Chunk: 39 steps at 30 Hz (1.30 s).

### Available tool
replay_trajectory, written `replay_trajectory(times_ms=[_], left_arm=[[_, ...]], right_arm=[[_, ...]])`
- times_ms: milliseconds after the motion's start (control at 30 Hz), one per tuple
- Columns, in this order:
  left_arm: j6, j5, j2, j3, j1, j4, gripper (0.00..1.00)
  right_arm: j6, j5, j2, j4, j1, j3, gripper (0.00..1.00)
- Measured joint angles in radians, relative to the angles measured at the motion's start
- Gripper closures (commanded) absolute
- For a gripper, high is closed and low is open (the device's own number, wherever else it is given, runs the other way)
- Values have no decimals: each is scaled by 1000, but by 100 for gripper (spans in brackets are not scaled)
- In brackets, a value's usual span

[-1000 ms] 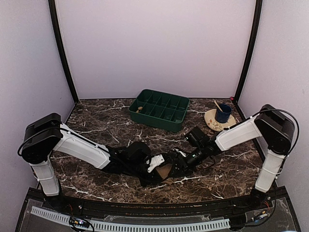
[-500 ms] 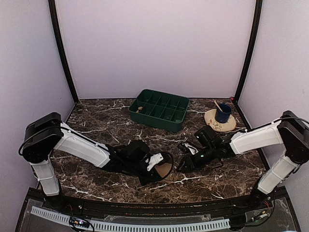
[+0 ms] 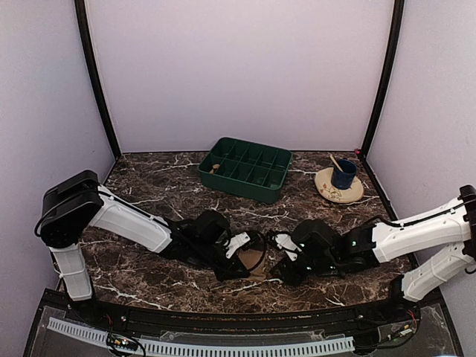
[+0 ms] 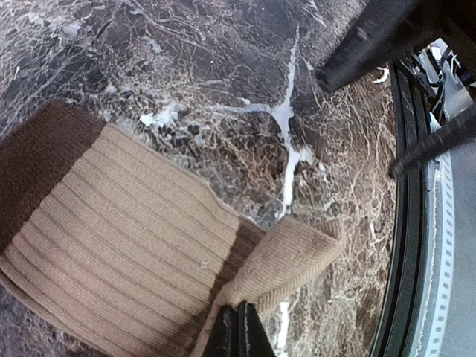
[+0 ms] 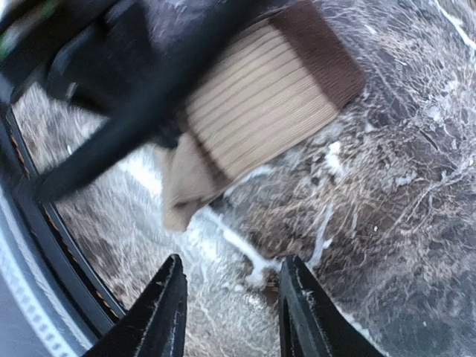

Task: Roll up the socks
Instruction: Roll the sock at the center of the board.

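- At the near centre of the marble table, we see the left gripper clenched tight on a tan ribbed sock. Its jaws press together where one end of the fabric is turned over onto itself.
- The sock lies flat on the stone between the two arms, with dark brown bands at its end and along the fold. In the top view it shows as a small tan patch just beside the left gripper.
- The right gripper hangs low just beside the sock, fingers parted with only marble between them; it grasps nothing.
- We can make out only this one sock; a patterned partner, if it lies underneath, is hidden from us.
- We judge the rolling to be at its start: one end is folded over, and most of the sock lies unrolled.
- The next move, as we read it, calls for carrying the pinched end further over the sock in tight turns. The free gripper would move in to the folded end beside the left gripper so the soft fabric does not slide on the marble.
- The green compartment tray stands well apart at the back.
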<state>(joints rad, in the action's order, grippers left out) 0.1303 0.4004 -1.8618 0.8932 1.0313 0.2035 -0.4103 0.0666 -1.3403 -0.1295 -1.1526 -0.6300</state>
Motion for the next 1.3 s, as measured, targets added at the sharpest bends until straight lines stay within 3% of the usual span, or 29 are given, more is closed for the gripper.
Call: replay_trajectory(times_ms=[267,500,700,867,1300], left_arm=[[20,65,-23,18,-18,-8,100],[24,116,-35,19,-39,-11,100],[24,146,-42,19,-48,-7,100],[24,167,-47,19,-56,-2,100],[24,203,-57,19,-68,9,100]], right_arm=[[111,282,-37,-53,-232,-39,54],[237,413,-162,-61,-362,-124,52],[347,473,-255,-57,-376,-158,43],[426,509,-309,-42,-374,-163,42],[558,488,-358,-6,-286,-195,47]])
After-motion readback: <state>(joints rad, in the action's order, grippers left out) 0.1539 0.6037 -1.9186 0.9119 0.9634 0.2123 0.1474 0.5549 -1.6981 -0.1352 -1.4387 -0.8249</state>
